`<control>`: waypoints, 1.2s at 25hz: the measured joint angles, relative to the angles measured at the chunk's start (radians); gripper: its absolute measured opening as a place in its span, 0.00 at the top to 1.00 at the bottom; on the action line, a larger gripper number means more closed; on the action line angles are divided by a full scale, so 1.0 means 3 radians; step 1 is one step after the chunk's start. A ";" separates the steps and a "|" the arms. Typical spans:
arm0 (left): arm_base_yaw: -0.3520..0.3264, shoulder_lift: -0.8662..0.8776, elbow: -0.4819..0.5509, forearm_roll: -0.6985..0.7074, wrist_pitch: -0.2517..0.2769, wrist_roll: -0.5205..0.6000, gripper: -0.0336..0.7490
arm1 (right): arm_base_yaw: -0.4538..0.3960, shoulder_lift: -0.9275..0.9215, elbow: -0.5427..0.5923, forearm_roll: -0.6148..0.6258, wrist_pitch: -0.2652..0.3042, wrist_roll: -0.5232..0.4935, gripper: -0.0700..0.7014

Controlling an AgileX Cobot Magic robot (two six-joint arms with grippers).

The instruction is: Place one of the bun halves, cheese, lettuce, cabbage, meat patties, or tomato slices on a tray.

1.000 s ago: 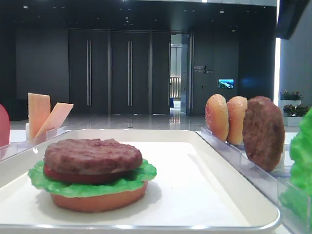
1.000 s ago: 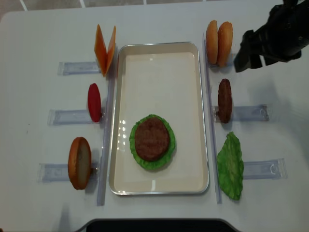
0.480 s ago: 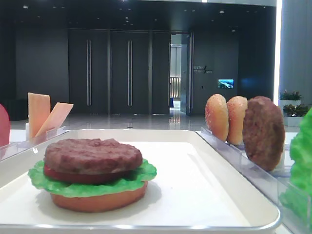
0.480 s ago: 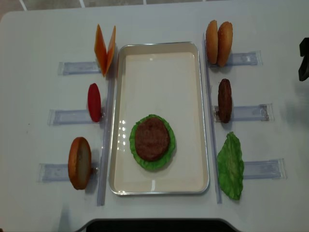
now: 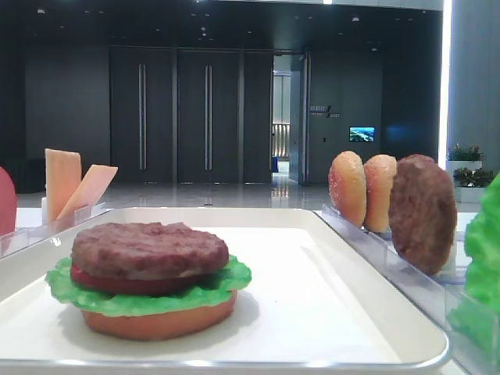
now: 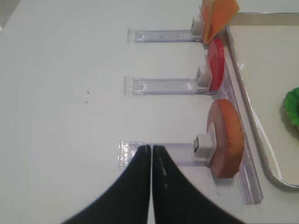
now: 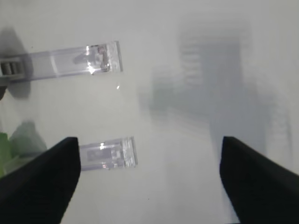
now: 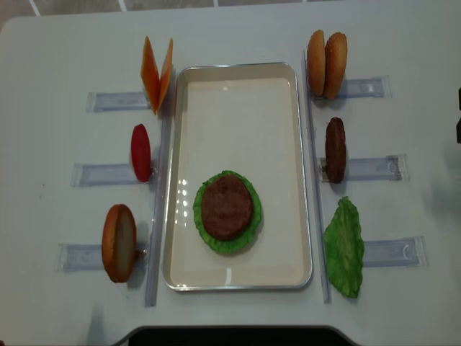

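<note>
Stack on tray (image 8: 238,79): base bun, lettuce, tomato, patty (image 8: 226,207) topmost. Cheese (image 8: 156,73) stands upright at left rack, flat face toward tray, nearer left fingers (image 6: 152,154), clenched, empty. Right fingers (image 7: 149,182) spread wide, empty, over surface by racks. Right arm has withdrawn from overhead view.

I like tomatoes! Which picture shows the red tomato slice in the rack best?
The left wrist view: the tomato slice is close and sharp. The overhead view shows it small, the low front view only its edge, the right wrist view nothing.
</note>
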 joint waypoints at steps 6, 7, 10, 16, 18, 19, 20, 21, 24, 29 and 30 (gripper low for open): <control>0.0000 0.0000 0.0000 0.0000 0.0000 0.0000 0.96 | 0.0026 -0.1056 0.0697 -0.0032 0.0008 0.0024 0.16; 0.0000 0.0000 0.0000 0.0000 0.0000 0.0000 0.96 | 0.0026 -0.1263 0.0787 -0.0039 0.0008 0.0024 0.16; 0.0000 0.0000 0.0000 0.0000 0.0000 0.0000 0.96 | 0.0026 -0.1850 0.1060 -0.0069 -0.0009 0.0024 0.16; 0.0000 0.0000 0.0000 0.0000 0.0000 0.0000 0.96 | 0.0026 -0.2702 0.1499 -0.0113 -0.0046 0.0024 0.16; 0.0000 0.0000 0.0000 0.0000 0.0000 0.0000 0.96 | 0.0026 -0.2927 0.1595 -0.0119 -0.0067 0.0024 0.16; 0.0000 0.0000 0.0000 0.0000 0.0000 0.0000 0.96 | 0.0026 -0.3046 0.1639 -0.0119 -0.0088 0.0024 0.16; 0.0000 0.0000 0.0000 0.0000 0.0000 0.0000 0.96 | 0.0026 -0.3158 0.1658 -0.0119 -0.0097 0.0024 0.16; 0.0000 0.0000 0.0000 0.0000 0.0000 0.0000 0.96 | 0.0026 -0.3267 0.1661 -0.0119 -0.0108 0.0024 0.16; 0.0000 0.0000 0.0000 0.0000 0.0000 0.0000 0.96 | 0.0026 -0.3551 0.1668 -0.0119 -0.0136 0.0024 0.16; 0.0000 0.0000 0.0000 0.0000 0.0000 0.0000 0.96 | 0.0026 -0.3965 0.1676 -0.0123 -0.0153 0.0024 0.16; 0.0000 0.0000 0.0000 0.0000 0.0000 0.0000 0.96 | 0.0026 -0.4031 0.1676 -0.0123 -0.0153 0.0024 0.16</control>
